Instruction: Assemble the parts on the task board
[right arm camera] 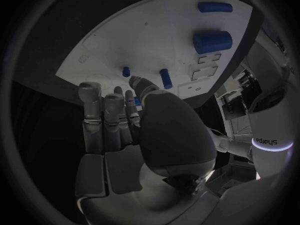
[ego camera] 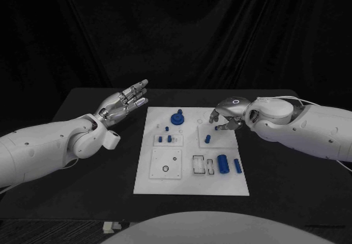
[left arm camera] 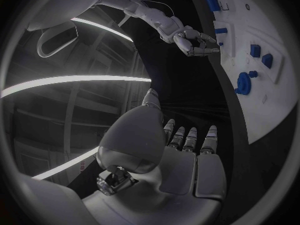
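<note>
The white task board (ego camera: 192, 180) lies in the middle of the table. A large round blue part (ego camera: 177, 118) stands near its far edge. A small blue peg (ego camera: 207, 138) and two more pegs (ego camera: 165, 138) stand mid-board. Two blue cylinders (ego camera: 229, 164) lie at the near right. My right hand (ego camera: 224, 119) hovers over the board's far right, fingers curled downward. In the right wrist view a bit of blue (right arm camera: 135, 101) shows between thumb and fingers of that hand (right arm camera: 125, 130); I cannot tell if it is held. My left hand (ego camera: 124, 104) is off the board's far left corner, fingers spread, holding nothing.
The black table (ego camera: 95, 168) has bare room on both sides of the board. In the left wrist view the board (left arm camera: 275, 110) runs beside my left hand (left arm camera: 181, 155), with the round blue part (left arm camera: 243, 83) on it and my right hand (left arm camera: 194, 41) beyond.
</note>
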Controlling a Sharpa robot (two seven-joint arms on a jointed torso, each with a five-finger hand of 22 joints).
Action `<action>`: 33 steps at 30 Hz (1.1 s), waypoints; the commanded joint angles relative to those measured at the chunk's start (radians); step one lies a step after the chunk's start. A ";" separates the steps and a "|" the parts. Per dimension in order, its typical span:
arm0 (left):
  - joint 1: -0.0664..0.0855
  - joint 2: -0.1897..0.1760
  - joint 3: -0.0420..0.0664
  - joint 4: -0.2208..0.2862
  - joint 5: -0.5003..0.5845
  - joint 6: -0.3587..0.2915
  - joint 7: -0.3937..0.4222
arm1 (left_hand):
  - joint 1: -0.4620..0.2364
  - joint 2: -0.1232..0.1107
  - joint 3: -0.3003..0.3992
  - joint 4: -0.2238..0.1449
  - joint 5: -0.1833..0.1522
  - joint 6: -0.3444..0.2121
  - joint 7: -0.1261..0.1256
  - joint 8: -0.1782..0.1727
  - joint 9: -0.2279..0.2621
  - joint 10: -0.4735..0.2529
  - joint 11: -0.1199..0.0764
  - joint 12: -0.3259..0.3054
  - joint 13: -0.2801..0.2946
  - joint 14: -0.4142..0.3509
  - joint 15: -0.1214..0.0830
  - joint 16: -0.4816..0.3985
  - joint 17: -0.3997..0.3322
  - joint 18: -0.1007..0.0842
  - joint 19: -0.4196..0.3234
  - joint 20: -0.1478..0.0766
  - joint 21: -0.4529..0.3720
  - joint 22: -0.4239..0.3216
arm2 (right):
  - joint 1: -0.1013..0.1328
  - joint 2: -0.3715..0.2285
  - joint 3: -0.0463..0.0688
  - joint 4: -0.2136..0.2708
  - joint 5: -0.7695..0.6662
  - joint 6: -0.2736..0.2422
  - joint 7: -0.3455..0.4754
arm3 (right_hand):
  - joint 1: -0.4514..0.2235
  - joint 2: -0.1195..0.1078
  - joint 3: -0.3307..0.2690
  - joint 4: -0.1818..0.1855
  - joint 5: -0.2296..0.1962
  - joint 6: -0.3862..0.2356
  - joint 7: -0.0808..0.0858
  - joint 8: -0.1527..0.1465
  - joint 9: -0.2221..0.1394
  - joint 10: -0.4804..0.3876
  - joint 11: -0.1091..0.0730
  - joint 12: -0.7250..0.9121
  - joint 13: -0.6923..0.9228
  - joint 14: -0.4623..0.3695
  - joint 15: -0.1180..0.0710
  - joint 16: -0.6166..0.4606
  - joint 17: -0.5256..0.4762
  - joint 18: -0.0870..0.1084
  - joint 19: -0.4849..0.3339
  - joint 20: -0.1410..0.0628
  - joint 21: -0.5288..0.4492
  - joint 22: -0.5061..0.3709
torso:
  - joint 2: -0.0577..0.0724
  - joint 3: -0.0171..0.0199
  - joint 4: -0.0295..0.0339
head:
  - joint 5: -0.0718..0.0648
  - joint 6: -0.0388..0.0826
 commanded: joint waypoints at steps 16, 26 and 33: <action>-0.003 0.003 0.001 -0.002 0.010 0.019 0.156 | 0.022 0.006 0.003 -0.013 0.022 0.010 0.013 0.001 0.002 0.003 0.018 -0.002 0.000 0.000 0.018 -0.004 -0.001 0.010 0.006 0.017 0.004 0.023 | -0.021 0.022 0.001 -0.049 -0.010 0.024 0.019 | -0.019 -0.003 0.029 -0.015 0.011 0.052 -0.001 0.028 0.034 -0.012 -0.002 0.008 0.008 -0.011 -0.006 -0.004 -0.002 -0.020 0.000 -0.003 -0.004 0.083 | -0.001 -0.0015 0.0003 | -0.004 0.000; -0.003 0.001 0.001 -0.001 0.010 0.009 0.153 | 0.037 0.009 0.004 -0.027 0.054 0.018 0.019 0.002 0.003 0.012 0.029 0.001 0.002 0.000 0.036 -0.004 -0.001 0.011 0.017 0.021 0.011 0.052 | -0.031 0.036 0.001 -0.077 -0.010 0.008 0.033 | -0.032 0.004 0.036 -0.035 0.020 0.075 0.000 0.076 0.082 0.008 -0.008 0.036 0.026 -0.006 -0.010 0.005 0.008 -0.021 0.004 -0.006 0.008 0.085 | 0.000 -0.0012 0.0011 | 0.000 0.000; -0.003 0.002 0.001 -0.002 0.010 0.009 0.152 | 0.051 0.012 0.008 -0.044 0.086 0.031 0.031 0.003 0.004 0.019 0.037 0.003 0.004 0.000 0.048 -0.004 -0.001 0.011 0.029 0.025 0.017 0.071 | -0.035 0.047 0.001 -0.095 -0.010 -0.006 0.045 | -0.032 0.015 0.042 -0.054 0.040 0.085 0.006 0.120 0.125 0.024 -0.020 0.068 0.047 -0.004 -0.018 0.007 0.012 -0.022 0.007 -0.013 0.017 0.087 | -0.001 -0.0017 0.0012 | -0.003 0.000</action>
